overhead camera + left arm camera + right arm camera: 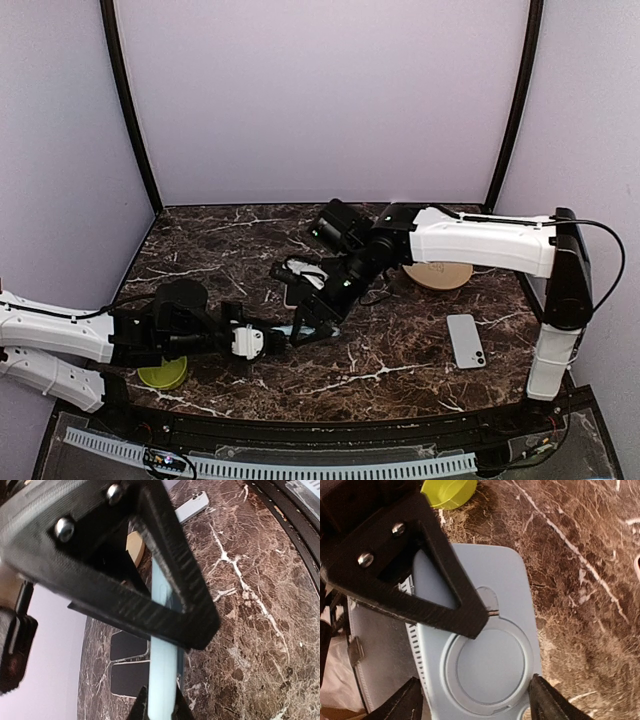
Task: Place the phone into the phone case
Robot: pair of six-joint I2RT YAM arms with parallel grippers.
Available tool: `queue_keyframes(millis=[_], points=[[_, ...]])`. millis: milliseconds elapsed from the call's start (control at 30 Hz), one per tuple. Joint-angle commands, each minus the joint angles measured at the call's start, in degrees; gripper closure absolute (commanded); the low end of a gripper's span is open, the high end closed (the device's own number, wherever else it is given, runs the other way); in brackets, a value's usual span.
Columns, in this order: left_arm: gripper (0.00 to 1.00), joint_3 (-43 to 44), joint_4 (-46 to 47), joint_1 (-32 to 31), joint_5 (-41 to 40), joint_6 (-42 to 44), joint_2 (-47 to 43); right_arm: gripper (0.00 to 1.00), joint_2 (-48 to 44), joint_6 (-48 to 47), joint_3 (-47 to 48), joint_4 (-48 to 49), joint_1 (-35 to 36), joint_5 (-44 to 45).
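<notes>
Marble tabletop (400, 370): I see one pale-blue phone case (490, 665), my left gripper (272, 338) pinching its edge. My right gripper (476, 697) straddles it, grip unclear. One white phone (466, 340) lies right of it.

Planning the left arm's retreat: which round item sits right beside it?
The yellow-green dish, at the near edge beside the left arm; the tan disc lies far off, partly under the right arm.

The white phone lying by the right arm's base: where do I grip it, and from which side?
Probably from straight above, fingers across the white phone's long edges at mid-length. It lies flat, camera side up, too low for a side approach, and bare table flanks both long edges.
</notes>
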Motion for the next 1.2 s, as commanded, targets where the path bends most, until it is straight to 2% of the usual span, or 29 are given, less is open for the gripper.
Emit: queue_keyframes(millis=[0, 33, 100, 167, 267, 333, 367, 433, 600, 700, 800, 933, 1100, 1167], points=[[1.00, 3.77, 6.56, -0.08, -9.34, -9.75, 0.44, 0.08, -8.28, 0.66, -2.21, 8.15, -1.35, 6.70], [1.00, 4.48, 6.79, -0.06, -10.30, -11.35, 0.76, 0.03, -10.83, 1.72, -4.37, 11.99, -1.85, 9.37], [1.00, 6.75, 7.52, 0.48, -12.14, -20.54, 0.31, 0.02, -16.54, 4.33, -9.81, 22.34, -2.75, 14.25], [1.00, 8.08, 9.08, 1.94, -9.80, -29.81, -1.53, 0.02, -22.63, 6.73, -17.49, 35.97, -3.35, 16.17], [1.00, 6.37, 17.99, 5.36, -4.16, -42.14, -5.52, 0.01, -29.34, 10.92, -30.17, 60.35, -3.39, 16.93], [1.00, 3.45, 27.16, 6.12, -0.76, -48.54, -7.83, 0.02, -29.98, 12.03, -33.37, 69.09, -2.99, 15.42], [1.00, 1.96, 32.73, 6.25, 0.66, -51.31, -8.52, 0.02, -29.46, 12.03, -33.46, 71.06, -2.59, 15.02], [1.00, 1.25, 37.35, 6.29, 3.96, -53.93, -8.34, 0.02, -27.32, 10.80, -32.08, 72.74, -1.14, 13.50], [1.00, 1.66, 39.91, 6.29, 5.26, -57.12, -5.79, 0.14, -24.12, 10.98, -28.82, 75.89, 0.26, 6.84], [1.00, 0.68, 42.04, 6.29, 6.72, -58.89, -5.54, 0.20, -24.28, 11.21, -28.02, 77.03, 0.18, 5.70], [1.00, 1.13, 41.82, 6.29, 9.41, -59.75, -5.05, 0.30, -24.34, 12.64, -28.45, 80.03, -0.02, 4.90], [1.00, 1.43, 42.98, 6.29, 12.09, -61.07, -4.31, 0.53, -23.48, 15.57, -27.86, 82.27, -0.93, 3.99], [1.00, 1.63, 42.78, 6.36, 14.01, -61.70, -3.82, 1.00, -22.92, 19.14, -26.93, 83.09, -2.66, 1.60], [1.00, 1.59, 41.81, 6.46, 13.38, -61.75, -4.20, 1.00, -23.55, 20.17, -26.62, 80.85, -3.63, 1.92]])
